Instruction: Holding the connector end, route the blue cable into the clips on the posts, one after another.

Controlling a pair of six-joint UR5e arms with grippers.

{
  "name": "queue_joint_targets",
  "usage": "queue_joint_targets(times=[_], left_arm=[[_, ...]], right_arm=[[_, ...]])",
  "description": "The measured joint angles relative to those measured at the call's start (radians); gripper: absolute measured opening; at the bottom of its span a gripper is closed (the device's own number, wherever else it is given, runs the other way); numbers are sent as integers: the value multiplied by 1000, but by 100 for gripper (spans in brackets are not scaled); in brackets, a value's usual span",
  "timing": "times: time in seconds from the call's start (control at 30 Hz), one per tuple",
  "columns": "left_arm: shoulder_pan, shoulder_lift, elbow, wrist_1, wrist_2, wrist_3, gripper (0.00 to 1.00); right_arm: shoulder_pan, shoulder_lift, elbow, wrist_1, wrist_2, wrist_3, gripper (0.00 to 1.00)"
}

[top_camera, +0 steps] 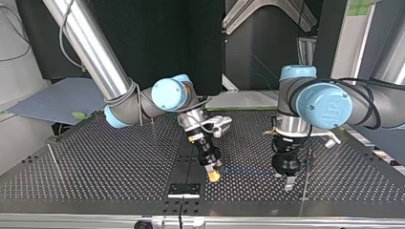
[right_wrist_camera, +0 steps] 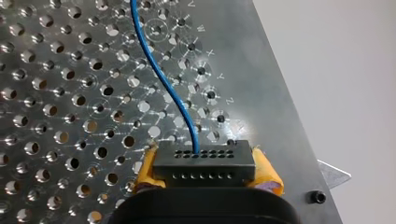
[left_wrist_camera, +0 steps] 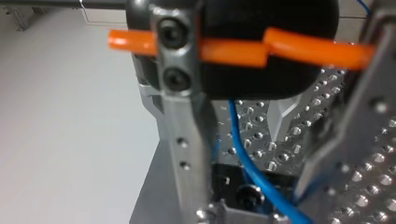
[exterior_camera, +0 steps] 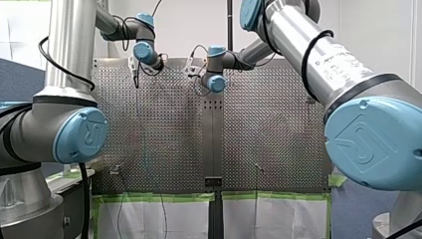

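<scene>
right gripper (right_wrist_camera: 205, 173): two yellow pads (right_wrist_camera: 145, 170) pinching one black rectangular connector (right_wrist_camera: 204, 161); one thin blue cable (right_wrist_camera: 172, 93) curves ahead over perforated metal table (right_wrist_camera: 56, 93). left gripper (left_wrist_camera: 261, 196): two metal fingers (left_wrist_camera: 187, 154) apparently spread, cable between.

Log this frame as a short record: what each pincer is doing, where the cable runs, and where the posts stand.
right pincer: shut on the connector, a yellow pad on each side
left pincer: open, straddling the blue cable
cable run: from the connector across the perforated table to the left pincer
posts: near post beside the left pincer; far post at the top view's left
clipped yet: cannot tell
</scene>
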Motion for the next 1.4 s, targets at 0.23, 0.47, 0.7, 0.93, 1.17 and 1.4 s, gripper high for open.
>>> queue_joint_targets(times=[0.23,0.47,0.7,0.93,1.17,1.4], left_arm=[[3,0,-1,-4,-13,0,99],[5,0,-1,-12,-14,16,85],[4,0,0,-17,-15,23,26],[-4,0,0,-21,-22,24,0],[-9,0,0,-29,-30,24,0],[-13,0,0,-33,-30,24,0]], right_arm=[[0,0,0,12,0,-5,0],[2,0,0,13,0,0,0],[5,0,2,14,0,2,0],[5,0,6,16,0,2,0],[1,0,8,25,0,2,0],[-2,0,9,27,0,0,0]])
